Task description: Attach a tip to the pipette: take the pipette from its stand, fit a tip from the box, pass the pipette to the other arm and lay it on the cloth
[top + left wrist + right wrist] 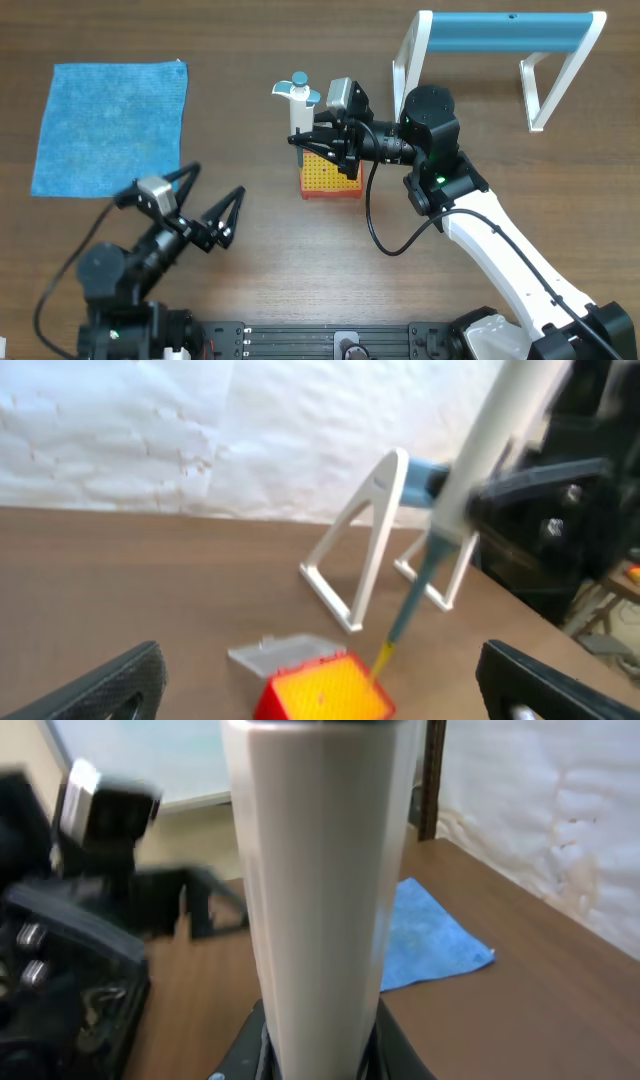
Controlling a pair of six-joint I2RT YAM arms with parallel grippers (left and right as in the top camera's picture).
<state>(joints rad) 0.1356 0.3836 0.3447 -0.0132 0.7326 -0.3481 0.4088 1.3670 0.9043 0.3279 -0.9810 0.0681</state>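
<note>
The white pipette [298, 100] with a blue top is held upright over the red and yellow tip box [330, 178], and my right gripper [318, 135] is shut on its body. In the left wrist view the pipette [480, 470] slants down, its yellow tip [382, 658] right at the tip box [322, 690]. The pipette's white barrel [315, 890] stands between the fingers in the right wrist view. My left gripper [210, 205] is open above the table, near the front left, with nothing in it. The blue cloth [110, 128] lies flat at the back left.
The white and blue pipette stand [500, 50] sits at the back right, also seen behind the pipette as the stand [385, 530]. The tip box's clear lid [268, 652] lies open beside it. Bare brown table lies between the cloth and the tip box.
</note>
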